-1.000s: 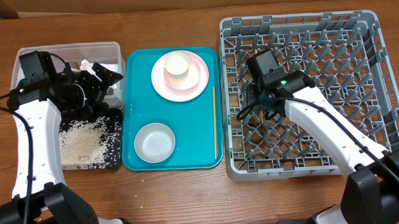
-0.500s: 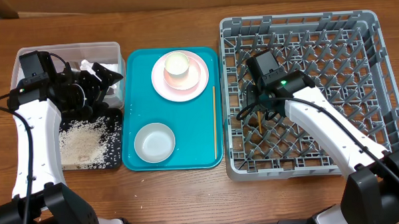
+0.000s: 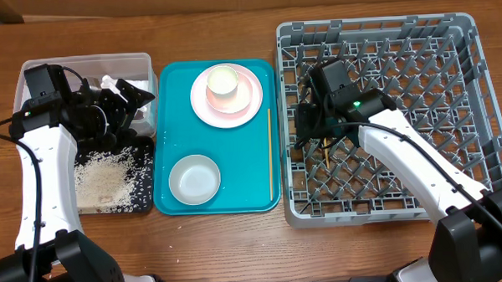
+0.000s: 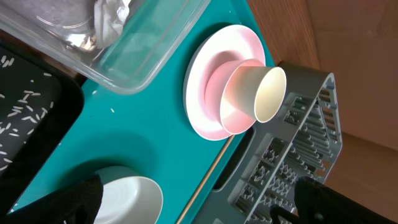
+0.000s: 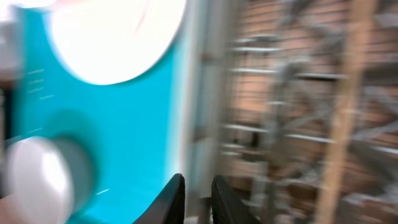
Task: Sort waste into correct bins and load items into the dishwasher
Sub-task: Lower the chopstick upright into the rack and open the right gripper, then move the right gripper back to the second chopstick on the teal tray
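Right claw (image 5: 196,194), tips narrowly apart and empty, hovers over the left side of the grey dish rack (image 3: 456,33), where one chopstick (image 3: 325,153) lies. Left claw (image 4: 205,198) gapes wide by the clear tub (image 3: 131,61). Pink plate (image 3: 251,106), cup (image 3: 222,79), bowl (image 3: 194,178) and another chopstick (image 3: 270,153) sit on the teal tray (image 3: 171,119).
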`<state>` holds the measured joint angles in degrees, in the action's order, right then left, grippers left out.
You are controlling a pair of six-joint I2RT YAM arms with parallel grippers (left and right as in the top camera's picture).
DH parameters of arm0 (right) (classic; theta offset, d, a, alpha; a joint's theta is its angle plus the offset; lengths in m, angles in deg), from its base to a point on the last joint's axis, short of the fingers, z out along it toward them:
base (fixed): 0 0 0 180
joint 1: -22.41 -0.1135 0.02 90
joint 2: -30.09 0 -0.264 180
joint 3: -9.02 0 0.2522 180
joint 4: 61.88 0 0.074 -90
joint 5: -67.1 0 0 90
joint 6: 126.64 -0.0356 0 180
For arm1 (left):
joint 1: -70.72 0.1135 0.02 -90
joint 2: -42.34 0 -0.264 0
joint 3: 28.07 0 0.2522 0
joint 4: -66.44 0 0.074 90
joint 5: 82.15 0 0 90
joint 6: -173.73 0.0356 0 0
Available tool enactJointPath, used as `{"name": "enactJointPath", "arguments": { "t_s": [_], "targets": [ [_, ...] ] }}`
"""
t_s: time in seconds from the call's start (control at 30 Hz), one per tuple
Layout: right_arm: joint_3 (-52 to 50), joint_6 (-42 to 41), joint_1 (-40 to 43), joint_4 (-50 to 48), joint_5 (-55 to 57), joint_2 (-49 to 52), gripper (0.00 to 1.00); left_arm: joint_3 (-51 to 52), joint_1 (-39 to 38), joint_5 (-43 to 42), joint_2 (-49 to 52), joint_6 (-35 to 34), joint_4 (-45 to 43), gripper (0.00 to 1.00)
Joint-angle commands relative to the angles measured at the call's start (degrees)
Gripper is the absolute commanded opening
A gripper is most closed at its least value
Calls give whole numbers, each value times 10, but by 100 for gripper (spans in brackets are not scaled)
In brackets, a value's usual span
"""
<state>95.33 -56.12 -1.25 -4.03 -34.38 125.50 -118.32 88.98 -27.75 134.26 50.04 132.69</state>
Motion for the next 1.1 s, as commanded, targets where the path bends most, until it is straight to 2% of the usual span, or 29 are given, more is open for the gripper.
{"name": "enactJointPath", "arguments": {
  "t_s": [0.0, 0.27, 0.47, 0.63, 0.67, 0.73, 0.77, 0.8, 0.83, 0.9, 0.97, 1.03, 1.07],
  "targets": [
    [-2, -12, -3, -19, -129, 1, 17, -10, 1, 3, -5, 9, -1, 100],
    [-2, -51, -68, -51, -118, 1, 13, -10, 1, 3, -5, 9, -1, 100],
    [-2, -137, -184, -83, 128, 1, 12, -10, 1, 3, -5, 9, -1, 100],
    [-2, -183, -273, -87, 343, 9, 16, -10, 1, 3, -5, 9, -1, 100],
    [-2, -183, -284, -92, 361, 12, 23, -10, 1, 3, -5, 9, -1, 100],
    [-2, -183, -299, -108, 363, 18, 50, -10, 1, 3, -5, 9, -1, 100],
    [-2, -183, -304, -113, 356, 21, 69, -10, 1, 3, -5, 9, -1, 100],
    [-2, -183, -306, -117, 347, 21, 83, -10, 1, 3, -5, 9, -1, 100],
    [-2, -183, -307, -122, 339, 21, 88, -10, 1, 3, -5, 9, -1, 100],
    [-2, -183, -307, -126, 332, 21, 86, -10, 1, 3, -5, 9, -1, 100],
    [-2, -183, -305, -127, 333, 21, 70, -10, 1, 3, -5, 9, -1, 100],
    [-2, -183, -302, -125, 333, 21, 47, -10, 1, 3, -5, 9, -1, 100],
    [-2, -183, -299, -123, 334, 22, 43, -10, 1, 3, -5, 9, -1, 100]
  ]
}}
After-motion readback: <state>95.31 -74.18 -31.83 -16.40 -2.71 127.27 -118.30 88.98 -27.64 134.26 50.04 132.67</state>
